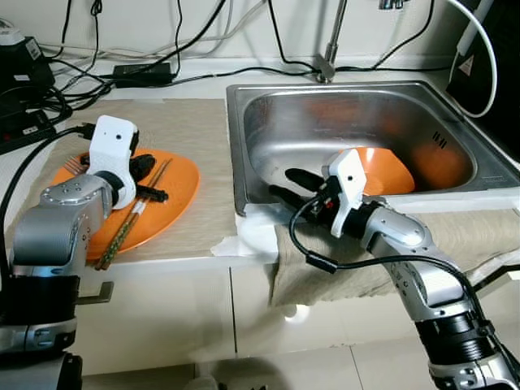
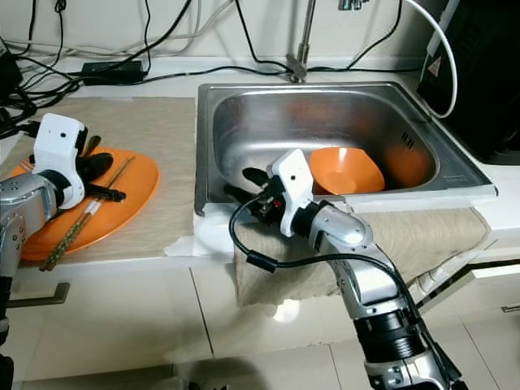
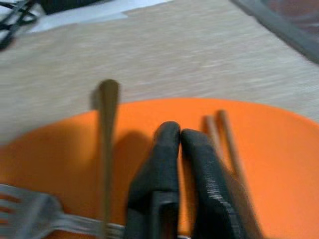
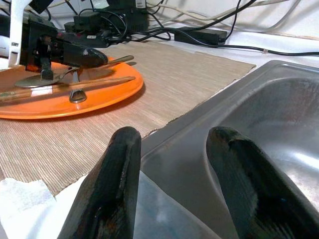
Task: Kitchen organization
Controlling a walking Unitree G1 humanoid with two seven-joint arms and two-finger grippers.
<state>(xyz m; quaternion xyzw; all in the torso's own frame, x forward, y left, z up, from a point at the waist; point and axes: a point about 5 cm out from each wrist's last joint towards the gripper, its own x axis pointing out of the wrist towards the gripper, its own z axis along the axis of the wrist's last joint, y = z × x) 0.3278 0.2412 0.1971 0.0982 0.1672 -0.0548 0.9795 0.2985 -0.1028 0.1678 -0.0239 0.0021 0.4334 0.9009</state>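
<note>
An orange plate (image 1: pixel 175 191) lies on a woven mat (image 1: pixel 191 130) left of the sink. On it are a pair of chopsticks (image 1: pixel 130 219), a fork (image 3: pixel 30 206) and a spoon (image 3: pixel 107 114). My left gripper (image 1: pixel 146 165) hovers low over the plate with its fingers (image 3: pixel 167 149) pressed together, shut on nothing, between the spoon handle and the chopsticks (image 3: pixel 224 139). My right gripper (image 1: pixel 286 185) is open at the front left corner of the steel sink (image 1: pixel 240 146), its fingers (image 4: pixel 122 164) apart just over the rim. An orange bowl (image 1: pixel 382 171) leans tilted inside the sink.
The faucet (image 1: pixel 329 49) rises behind the sink. Black cables and power bricks (image 1: pixel 142 73) clutter the back of the counter. White paper (image 1: pixel 244 236) lies at the sink's front left corner, and a beige cloth (image 1: pixel 479 231) drapes over the counter's front edge.
</note>
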